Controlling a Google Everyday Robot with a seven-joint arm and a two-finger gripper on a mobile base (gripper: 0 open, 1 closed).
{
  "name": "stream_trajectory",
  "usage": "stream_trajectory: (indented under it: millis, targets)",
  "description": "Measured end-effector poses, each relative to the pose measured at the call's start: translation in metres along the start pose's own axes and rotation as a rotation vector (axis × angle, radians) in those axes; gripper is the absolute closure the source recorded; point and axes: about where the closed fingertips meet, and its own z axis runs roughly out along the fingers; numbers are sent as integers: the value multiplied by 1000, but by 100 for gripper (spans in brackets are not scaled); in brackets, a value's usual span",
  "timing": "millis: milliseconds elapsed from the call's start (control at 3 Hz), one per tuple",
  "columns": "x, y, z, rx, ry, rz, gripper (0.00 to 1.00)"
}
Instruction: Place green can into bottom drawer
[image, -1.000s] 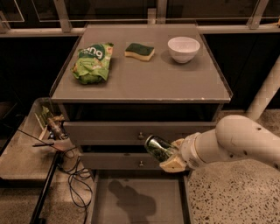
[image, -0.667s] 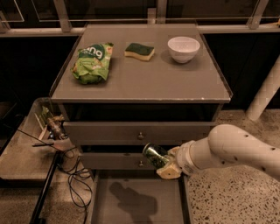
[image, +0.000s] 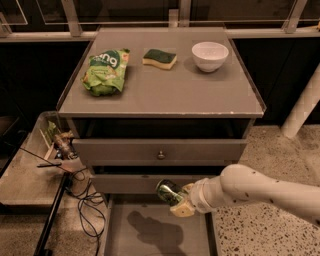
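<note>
- Carrying step: the gripper, clamped on the green can, holds it tilted above the open bottom drawer.
- Next move, by judgement: lower it onto the drawer floor, then unclamp.

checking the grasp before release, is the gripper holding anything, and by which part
The gripper holds the green can by its lower right end. The rest sticks out up-left, above the open bottom drawer.
</note>
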Motion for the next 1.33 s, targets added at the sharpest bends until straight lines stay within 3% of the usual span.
stream_trajectory:
  millis: [667, 1000, 1333]
  targets:
    - [51, -25, 78, 30, -11, -2, 100]
    - [78, -41, 93, 29, -32, 67, 100]
    - [78, -41, 93, 29, -32, 67, 100]
